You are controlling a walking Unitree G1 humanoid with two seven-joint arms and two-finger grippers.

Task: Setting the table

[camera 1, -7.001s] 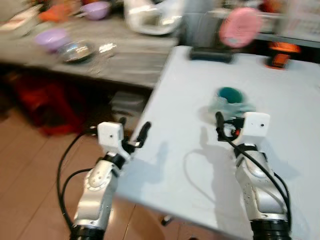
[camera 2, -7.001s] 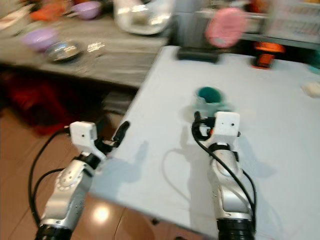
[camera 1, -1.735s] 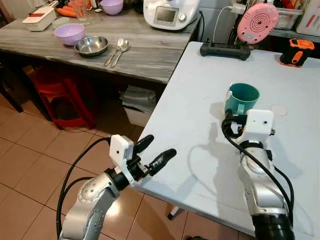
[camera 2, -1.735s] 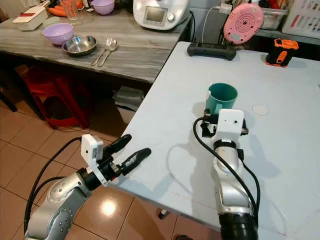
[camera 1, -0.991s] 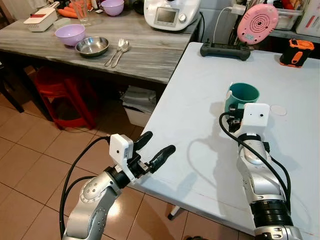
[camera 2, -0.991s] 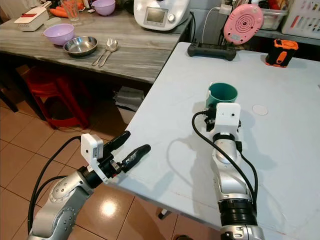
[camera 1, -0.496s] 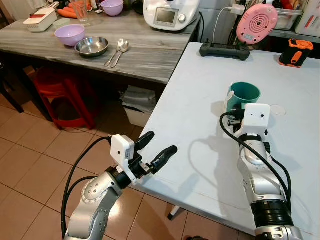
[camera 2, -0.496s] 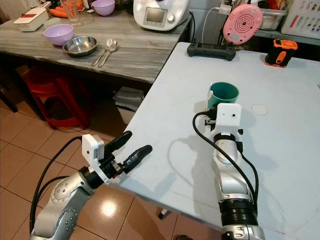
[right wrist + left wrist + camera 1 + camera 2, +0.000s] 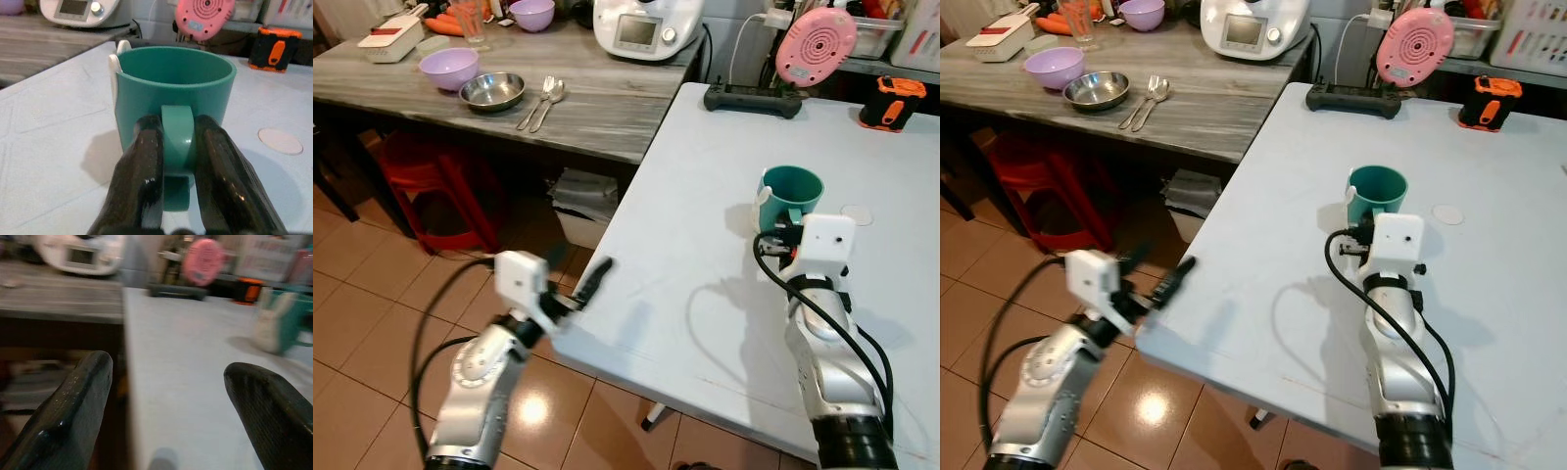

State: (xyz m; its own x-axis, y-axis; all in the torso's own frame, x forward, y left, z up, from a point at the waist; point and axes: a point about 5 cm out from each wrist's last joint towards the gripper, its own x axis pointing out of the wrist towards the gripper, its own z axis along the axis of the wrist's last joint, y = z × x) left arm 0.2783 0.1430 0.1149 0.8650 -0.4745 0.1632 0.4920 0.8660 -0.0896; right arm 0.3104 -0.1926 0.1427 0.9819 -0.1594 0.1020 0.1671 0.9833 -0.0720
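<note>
From the left eye view, a teal mug (image 9: 790, 194) stood upright on the pale table (image 9: 685, 294), toward its far half, and the right gripper (image 9: 781, 235) sat right behind it with its silver arm reaching over the tabletop. The left gripper (image 9: 582, 284) hung at the table's near corner, over the tiled floor (image 9: 372, 323), somewhat blurred. Off to the left ran a grey wooden counter (image 9: 587, 108) carrying a purple bowl (image 9: 448, 68), a steel bowl (image 9: 492, 91), a fork and spoon (image 9: 544, 98) and a white kitchen machine (image 9: 646, 24); a pink round gadget (image 9: 816, 44) and an orange-and-black tool (image 9: 893, 103) sat at the table's far end. The right eye view showed the same layout, with the mug (image 9: 1376, 193) just ahead of the right gripper (image 9: 1363, 238). In the left wrist view, the left gripper's fingers (image 9: 73, 406) were spread wide apart with nothing between them, the table edge running ahead. In the right wrist view, the two black fingers (image 9: 142, 181) were closed on the handle (image 9: 177, 142) of the mug, one on each side, and the mug rested on the table beside a small pale disc (image 9: 279, 141).
</note>
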